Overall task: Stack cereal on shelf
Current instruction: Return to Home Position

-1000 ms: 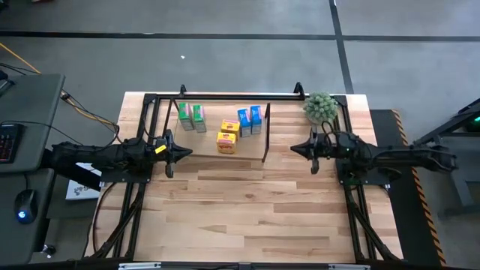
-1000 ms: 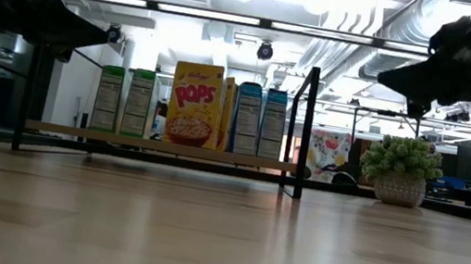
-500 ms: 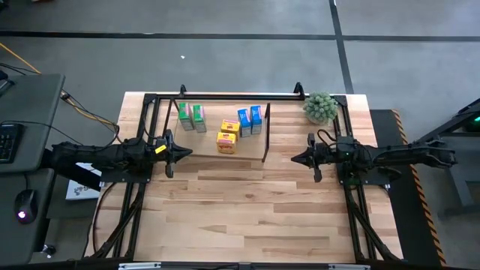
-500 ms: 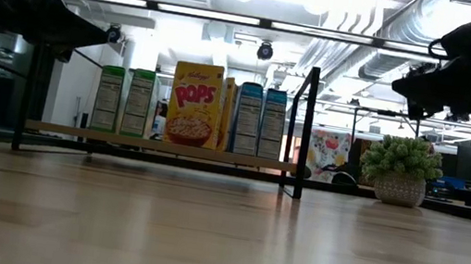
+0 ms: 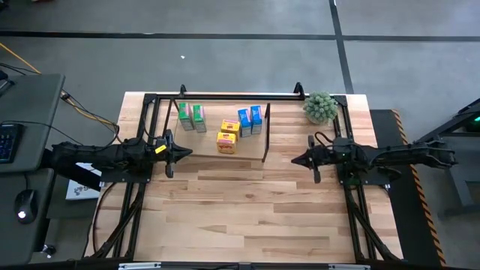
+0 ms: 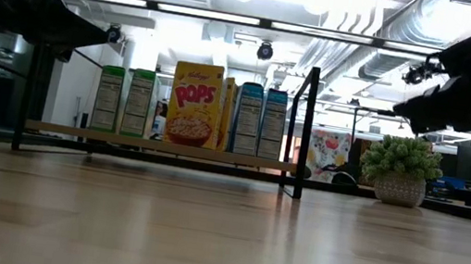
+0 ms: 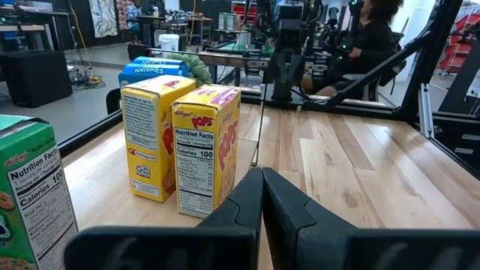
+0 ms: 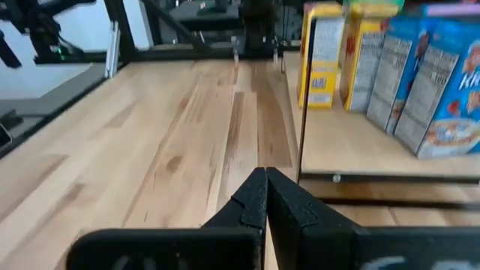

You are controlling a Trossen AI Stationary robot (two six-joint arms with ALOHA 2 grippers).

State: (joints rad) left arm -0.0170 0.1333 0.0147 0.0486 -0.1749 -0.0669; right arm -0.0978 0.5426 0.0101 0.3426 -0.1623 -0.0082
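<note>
Several small cereal boxes stand upright on the shelf's wooden board (image 5: 251, 150): two green (image 5: 191, 117), two yellow (image 5: 227, 136) and two blue (image 5: 250, 120). The low view shows them in a row, green (image 6: 123, 101), yellow (image 6: 195, 104), blue (image 6: 258, 121). My left gripper (image 5: 187, 152) hovers shut just left of the rack, at its near left corner. My right gripper (image 5: 294, 159) hovers shut to the right of the rack's end post (image 5: 266, 131). In the wrist views the shut fingers (image 7: 262, 180) (image 8: 265, 180) point past the boxes and hold nothing.
A round fuzzy green plant in a pot (image 5: 320, 107) stands at the table's far right corner, behind my right arm. The pale plank tabletop (image 5: 247, 210) stretches bare toward the near edge. Black frame legs run along both sides. A person sits beyond the table (image 7: 375, 37).
My right gripper has shifted a little toward the table's near edge and sunk slightly, staying shut. The left arm and the boxes have kept still.
</note>
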